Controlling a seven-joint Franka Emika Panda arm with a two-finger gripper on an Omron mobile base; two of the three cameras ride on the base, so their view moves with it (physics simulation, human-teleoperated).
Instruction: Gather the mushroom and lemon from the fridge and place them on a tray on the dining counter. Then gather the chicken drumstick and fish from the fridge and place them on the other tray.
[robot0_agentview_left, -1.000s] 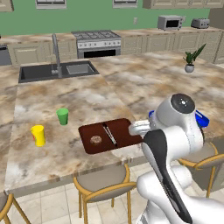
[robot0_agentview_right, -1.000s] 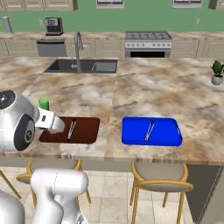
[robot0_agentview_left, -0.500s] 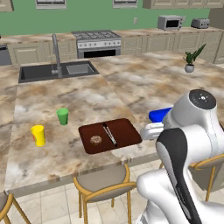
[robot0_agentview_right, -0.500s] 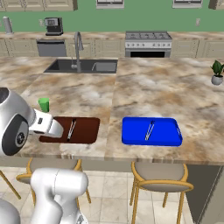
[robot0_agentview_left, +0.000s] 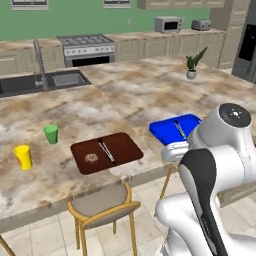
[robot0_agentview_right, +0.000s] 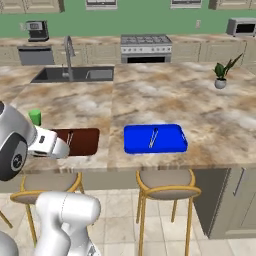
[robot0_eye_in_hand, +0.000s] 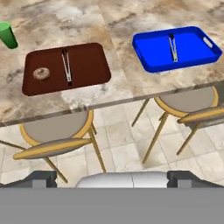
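The arm is folded back off the desk (robot0_agentview_left: 125, 100) edge, at lower right of the left base view. Its claw (robot0_eye_in_hand: 112, 177) stands wide open, empty, above the stools. Brown tray (robot0_eye_in_hand: 65, 68) at upper left holds the mushroom (robot0_eye_in_hand: 41, 73); blue tray (robot0_eye_in_hand: 177, 48) upper right.
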